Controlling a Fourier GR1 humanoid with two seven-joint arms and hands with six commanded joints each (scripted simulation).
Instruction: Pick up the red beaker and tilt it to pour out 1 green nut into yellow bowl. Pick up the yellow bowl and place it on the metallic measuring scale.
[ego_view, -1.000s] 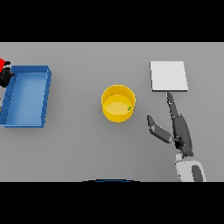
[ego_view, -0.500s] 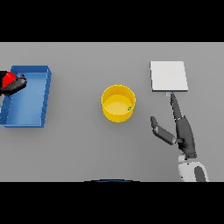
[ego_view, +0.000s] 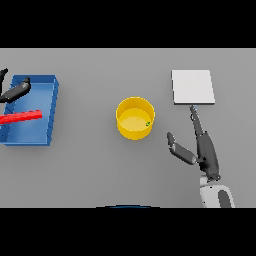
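The pour looked done: 1 nut (ego_view: 148, 124) lay in the bowl (ego_view: 135, 118), up-left of the open right hand (ego_view: 204, 150). Scale (ego_view: 193, 87) just beyond its fingertips. Left hand (ego_view: 15, 91) open above the beaker (ego_view: 20, 117). Next: grasp the bowl.

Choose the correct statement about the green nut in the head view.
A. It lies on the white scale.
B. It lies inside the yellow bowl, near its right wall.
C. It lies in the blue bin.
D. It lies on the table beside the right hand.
B: the green nut shows as a small green spot inside the yellow bowl, close to its right wall.
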